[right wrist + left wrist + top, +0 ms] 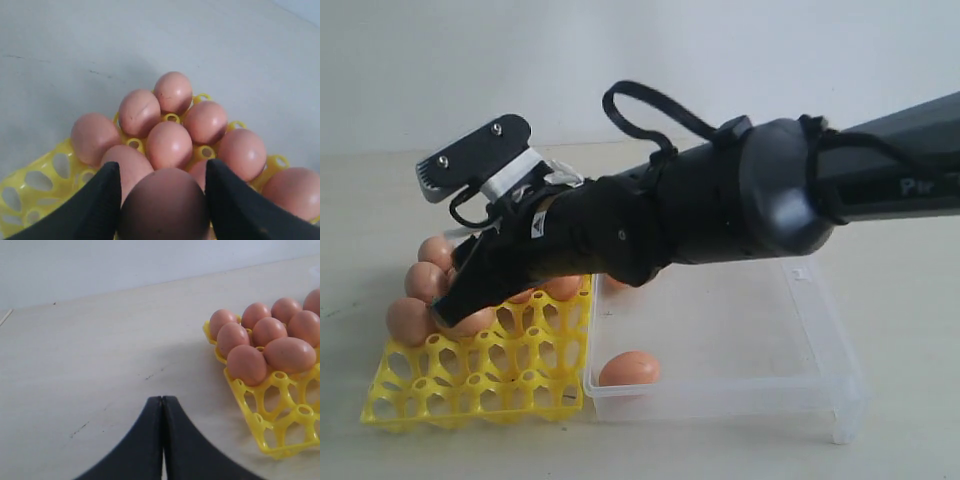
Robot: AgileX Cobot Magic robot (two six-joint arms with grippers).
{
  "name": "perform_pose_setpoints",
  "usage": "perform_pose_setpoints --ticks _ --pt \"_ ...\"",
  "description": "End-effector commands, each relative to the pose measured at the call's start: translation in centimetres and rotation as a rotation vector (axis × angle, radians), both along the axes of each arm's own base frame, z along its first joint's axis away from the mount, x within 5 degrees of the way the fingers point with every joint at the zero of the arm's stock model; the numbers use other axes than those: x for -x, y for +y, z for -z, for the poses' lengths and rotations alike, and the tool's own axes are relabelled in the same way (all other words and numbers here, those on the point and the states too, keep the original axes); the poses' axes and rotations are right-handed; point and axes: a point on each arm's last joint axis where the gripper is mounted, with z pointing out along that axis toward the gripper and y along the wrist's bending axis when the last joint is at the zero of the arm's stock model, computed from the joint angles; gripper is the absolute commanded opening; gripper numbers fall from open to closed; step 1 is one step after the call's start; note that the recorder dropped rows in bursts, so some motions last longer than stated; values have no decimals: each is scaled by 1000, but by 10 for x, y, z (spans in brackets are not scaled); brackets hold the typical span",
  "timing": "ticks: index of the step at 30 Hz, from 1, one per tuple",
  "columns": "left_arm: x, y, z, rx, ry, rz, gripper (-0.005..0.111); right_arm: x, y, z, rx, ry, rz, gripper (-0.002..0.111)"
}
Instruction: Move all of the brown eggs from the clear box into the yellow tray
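Observation:
My right gripper (162,197) is shut on a brown egg (164,212) that fills the gap between its black fingers. It hangs well above the yellow tray (470,385), beside several eggs (170,142) that sit in the tray's far cups. In the exterior view the gripper (455,312) reaches across to the left and its arm hides part of the tray. More brown eggs lie in the clear box (820,330), one near its front left corner. My left gripper (162,399) is shut on nothing above bare table, next to the tray (260,425).
The tray's near rows of cups (510,370) hold nothing. The clear box stands right against the tray's right side. A pale wall runs behind the table.

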Motion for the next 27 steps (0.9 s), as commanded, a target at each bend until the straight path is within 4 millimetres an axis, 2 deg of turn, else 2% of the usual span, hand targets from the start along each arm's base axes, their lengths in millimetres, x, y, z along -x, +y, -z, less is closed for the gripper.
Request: perform_pose_setpoints --ticks 1,5,11,27 --pt "0 0 -2 8 -16 5 0 -1 2 19 -16 -21 16 0" --pt "0 0 -2 8 -16 5 0 -1 4 32 3 -9 15 0" --pt "0 0 -2 8 -16 5 0 -3 5 40 8 -10 18 0" --pt "0 0 -2 8 -16 5 0 -5 7 46 -21 -14 42 0"
